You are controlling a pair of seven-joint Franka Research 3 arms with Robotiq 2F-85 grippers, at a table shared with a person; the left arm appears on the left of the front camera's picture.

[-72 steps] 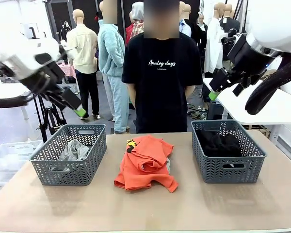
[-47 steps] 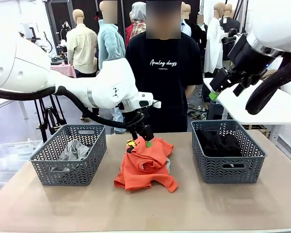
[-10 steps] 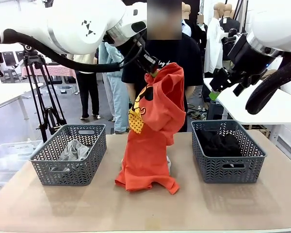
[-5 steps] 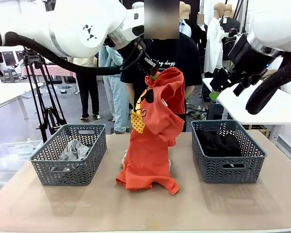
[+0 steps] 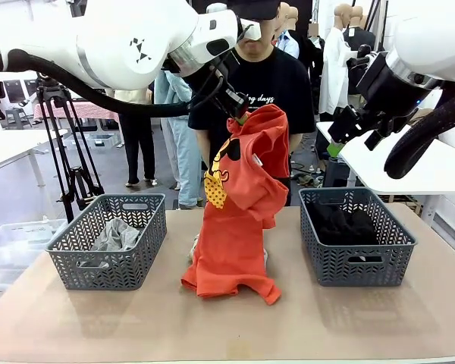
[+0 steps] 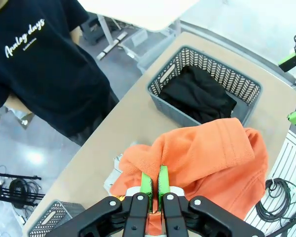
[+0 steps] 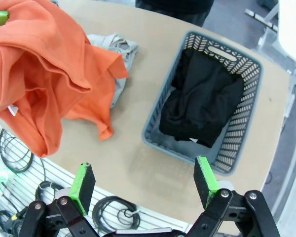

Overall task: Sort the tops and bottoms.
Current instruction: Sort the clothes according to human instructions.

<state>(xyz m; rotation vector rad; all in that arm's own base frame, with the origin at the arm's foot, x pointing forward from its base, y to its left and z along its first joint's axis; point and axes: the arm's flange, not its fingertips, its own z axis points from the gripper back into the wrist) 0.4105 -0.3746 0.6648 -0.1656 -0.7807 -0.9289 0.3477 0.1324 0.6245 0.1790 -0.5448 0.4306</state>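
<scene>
Fabric slipping is our main worry: the orange T-shirt (image 5: 239, 205) hangs from the left gripper (image 5: 240, 115), whose fingers are pinched together on a single fold near its top. Its lower part lies crumpled on the table (image 5: 227, 326), midway between the left and right edges. We judge that so small a pinch could let go under the shirt's weight if it swings. The trailing hem touches a pale grey piece (image 7: 117, 47) beneath it and could drag that piece toward an edge. If the shirt goes to the left basket (image 5: 140, 265), which sits near the table's left edge with a grey garment (image 5: 115, 235) inside, the hem might snag the rim or drape over it. The right gripper (image 7: 144, 180) hovers high over the table's right side, fingers wide apart and empty, above the right basket (image 5: 364, 265) holding the black bottoms (image 5: 341, 224).
</scene>
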